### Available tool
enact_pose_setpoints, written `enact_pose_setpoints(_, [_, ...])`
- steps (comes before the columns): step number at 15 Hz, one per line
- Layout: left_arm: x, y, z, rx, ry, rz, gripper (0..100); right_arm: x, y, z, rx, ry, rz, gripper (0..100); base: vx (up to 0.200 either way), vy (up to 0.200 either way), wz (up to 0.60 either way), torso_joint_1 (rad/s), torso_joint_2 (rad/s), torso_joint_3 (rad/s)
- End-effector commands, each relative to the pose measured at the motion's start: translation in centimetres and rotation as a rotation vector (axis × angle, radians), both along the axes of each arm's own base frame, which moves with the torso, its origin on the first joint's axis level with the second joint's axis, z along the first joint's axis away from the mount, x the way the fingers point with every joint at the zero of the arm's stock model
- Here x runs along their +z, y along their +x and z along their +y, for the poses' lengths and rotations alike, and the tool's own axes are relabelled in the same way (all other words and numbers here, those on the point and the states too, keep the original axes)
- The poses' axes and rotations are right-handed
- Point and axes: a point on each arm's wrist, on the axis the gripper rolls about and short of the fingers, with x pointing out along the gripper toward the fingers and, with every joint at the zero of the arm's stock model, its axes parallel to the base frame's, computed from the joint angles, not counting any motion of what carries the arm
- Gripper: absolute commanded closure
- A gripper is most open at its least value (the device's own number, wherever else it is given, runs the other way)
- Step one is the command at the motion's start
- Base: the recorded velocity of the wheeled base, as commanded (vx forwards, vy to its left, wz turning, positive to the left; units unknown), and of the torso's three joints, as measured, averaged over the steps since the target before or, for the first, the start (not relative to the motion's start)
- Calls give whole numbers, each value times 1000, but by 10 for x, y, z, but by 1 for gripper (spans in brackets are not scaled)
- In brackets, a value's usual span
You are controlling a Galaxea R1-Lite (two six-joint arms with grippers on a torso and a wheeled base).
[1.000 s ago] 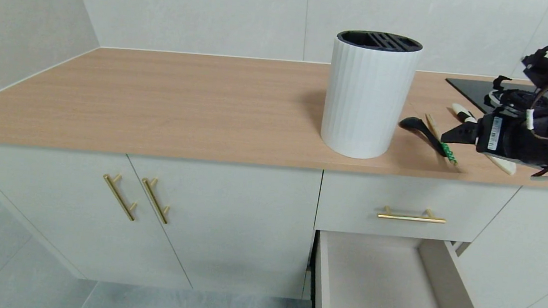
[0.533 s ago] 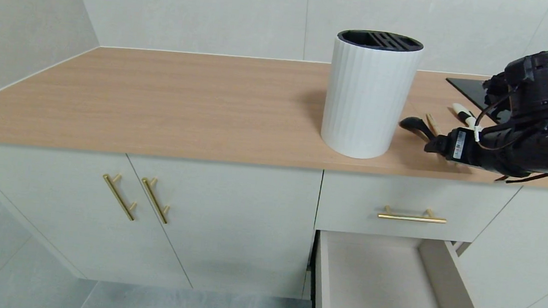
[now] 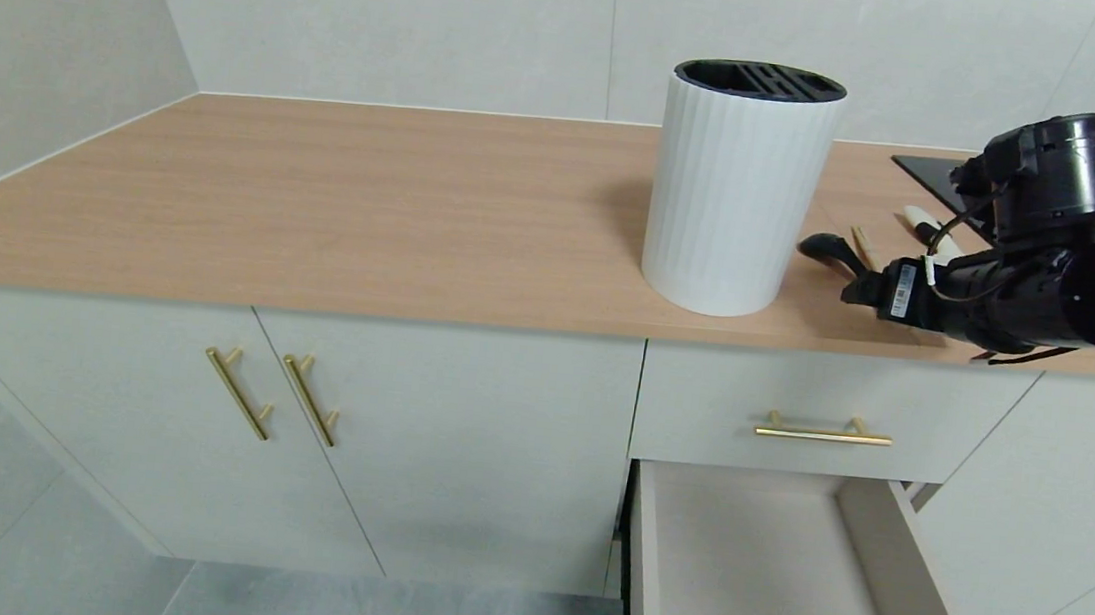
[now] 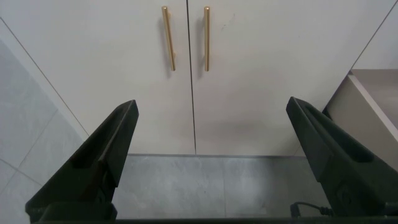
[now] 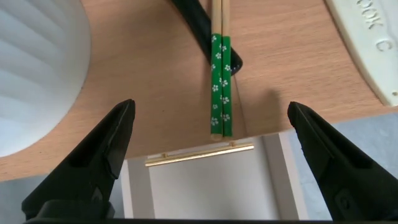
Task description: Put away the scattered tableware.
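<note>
Countertop (image 3: 367, 200): carries your tableware.
Drawer (image 3: 733, 567): open, below the counter's front edge.
White holder (image 3: 734, 195): upright, just beside the utensils.
Your left gripper (image 4: 211, 109): jaws spread wide, facing the cabinet doors (image 4: 249, 74).
Your right gripper (image 5: 210, 109): jaws spread wide, over the chopsticks.
Black spoon (image 3: 827, 246): on the counter, near the holder.
Chopsticks (image 5: 219, 81): lying across the spoon's handle.

Right arm (image 3: 1051, 296) black – round housing (image 3: 1063, 174), white label (image 3: 904, 290); jaws black, wedge-shaped.
</note>
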Motion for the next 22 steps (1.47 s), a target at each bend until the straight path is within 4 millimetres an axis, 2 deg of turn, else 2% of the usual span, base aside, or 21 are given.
enact_pose_setpoints(1, [0,0,0,1,0,0,0,-4,5,1,-5,-2,-1,0,0,0,0,0,0,0])
enact_pose_setpoints(8, [0,0,0,0,0,0,0,-12,19,-5,-34,1,-10,0,0,0,0,0,0,0])
enact_pose_setpoints(9, [0,0,0,1,0,0,0,-12,21,-5,-37,4,-20,100,0,0,0,0,0,0])
enact_pose_setpoints(13, [0,0,0,1,0,0,0,-9,19,-7,-39,7,-32,100,0,0,0,0,0,0])
enact_pose_setpoints(19, [0,0,0,1,0,0,0,12,-2,-13,-40,24,-88,100,0,0,0,0,0,0])
enact_pose_setpoints(22, [0,0,0,1,0,0,0,34,-41,-24,-26,48,-147,100,0,0,0,0,0,0])
